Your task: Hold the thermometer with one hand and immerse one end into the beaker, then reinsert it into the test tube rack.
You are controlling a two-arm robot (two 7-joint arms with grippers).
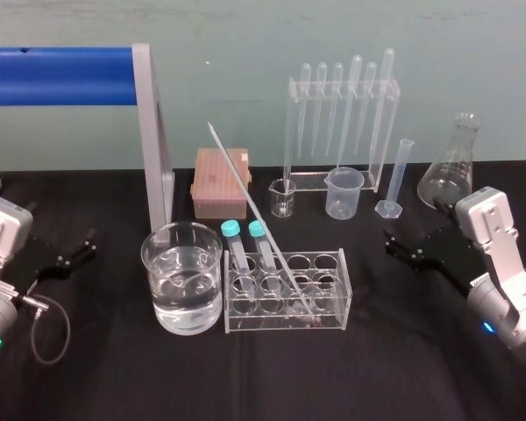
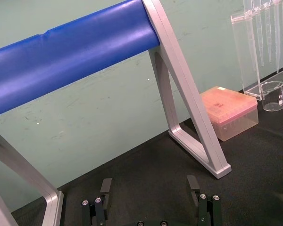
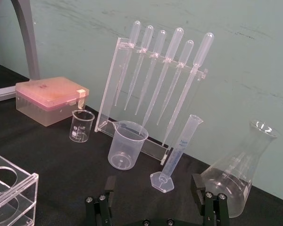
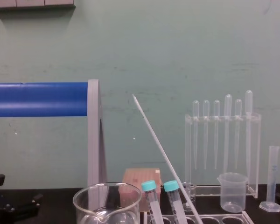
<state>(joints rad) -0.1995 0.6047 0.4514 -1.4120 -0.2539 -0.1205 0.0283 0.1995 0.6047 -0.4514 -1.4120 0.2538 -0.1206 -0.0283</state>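
The thermometer [image 1: 261,221] is a long thin glass rod standing in the test tube rack [image 1: 331,323], leaning back and to the left; its top shows in the chest view [image 4: 151,127]. Two teal-capped tubes [image 1: 237,250] share the rack. The large glass beaker [image 1: 158,263] holds water just left of the rack. My left gripper [image 1: 81,250] rests open at the table's left, nothing between its fingers [image 2: 105,188]. My right gripper [image 1: 399,248] hovers open to the right of the rack, empty, its fingers [image 3: 196,184] apart.
A blue bar on a grey frame [image 1: 153,132] stands behind the beaker. Along the back are a pink tip box [image 1: 219,180], a small glass beaker [image 1: 282,198], a pipette stand [image 1: 342,123], a plastic beaker [image 1: 344,193], a measuring cylinder [image 1: 396,180] and a conical flask [image 1: 451,167].
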